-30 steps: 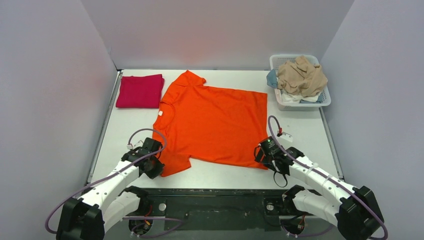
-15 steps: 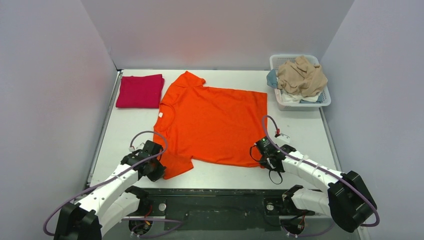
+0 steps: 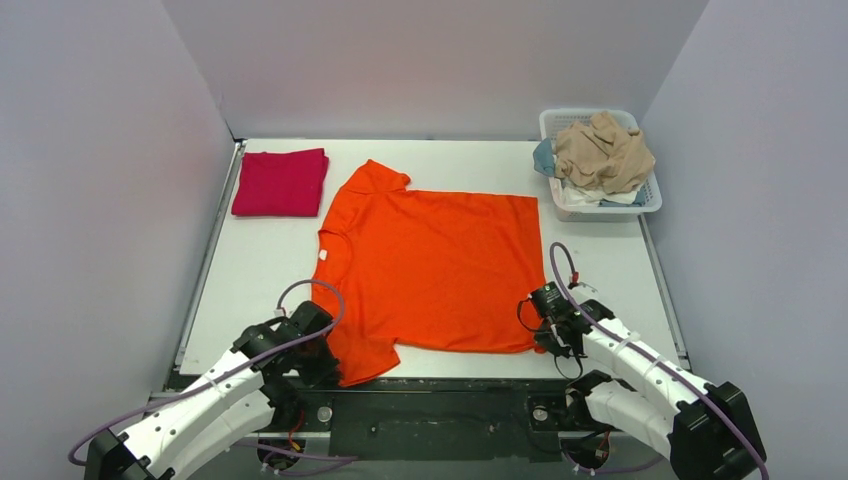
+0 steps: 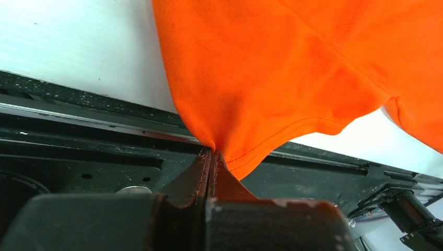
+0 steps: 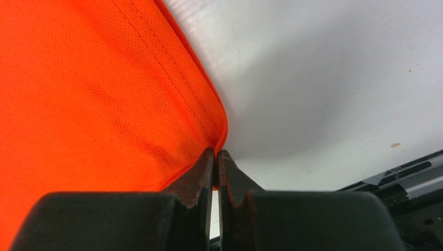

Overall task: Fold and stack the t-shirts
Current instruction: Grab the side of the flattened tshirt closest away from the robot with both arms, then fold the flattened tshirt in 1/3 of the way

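Observation:
An orange t-shirt [image 3: 430, 265] lies spread flat on the white table [image 3: 260, 265], collar to the left, its near edge close to the table's front. My left gripper [image 3: 333, 368] is shut on the near sleeve [image 4: 245, 120], which hangs past the table's front edge over the black base rail. My right gripper [image 3: 545, 335] is shut on the shirt's near right hem corner [image 5: 211, 125], low on the table. A folded magenta t-shirt [image 3: 281, 181] rests at the far left.
A white basket [image 3: 650, 200] at the far right corner holds a heap of crumpled clothes, beige on top [image 3: 603, 150]. Grey walls close in the left, back and right sides. The black base rail [image 3: 440, 400] runs along the front.
The right gripper has closed on the hem corner. Both arms have drawn back toward the front edge, dragging the orange shirt nearer and a little to the right.

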Action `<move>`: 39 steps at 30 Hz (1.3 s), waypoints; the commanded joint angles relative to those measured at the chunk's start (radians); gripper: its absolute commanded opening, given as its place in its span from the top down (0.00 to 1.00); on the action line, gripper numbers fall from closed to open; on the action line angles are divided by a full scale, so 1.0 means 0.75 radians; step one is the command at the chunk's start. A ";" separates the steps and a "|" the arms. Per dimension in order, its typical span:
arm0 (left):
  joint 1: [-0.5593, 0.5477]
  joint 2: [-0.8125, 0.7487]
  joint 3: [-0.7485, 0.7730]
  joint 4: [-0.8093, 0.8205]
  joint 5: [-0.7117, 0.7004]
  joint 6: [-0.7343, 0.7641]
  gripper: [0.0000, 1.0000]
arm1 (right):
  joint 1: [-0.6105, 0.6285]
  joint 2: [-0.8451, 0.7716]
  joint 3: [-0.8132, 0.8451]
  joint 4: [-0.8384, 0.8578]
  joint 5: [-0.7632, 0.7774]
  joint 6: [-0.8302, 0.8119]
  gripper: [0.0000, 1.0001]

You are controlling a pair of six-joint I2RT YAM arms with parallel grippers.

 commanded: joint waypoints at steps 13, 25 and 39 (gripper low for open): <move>0.263 0.356 0.428 0.518 0.015 0.337 1.00 | -0.075 0.239 0.429 -0.118 -0.052 -0.243 1.00; 0.483 0.695 0.705 0.682 -0.004 0.495 1.00 | -0.233 0.497 0.712 -0.034 -0.081 -0.325 1.00; 0.580 0.897 0.850 0.816 -0.024 0.663 1.00 | -0.336 0.642 0.792 0.000 -0.076 -0.345 1.00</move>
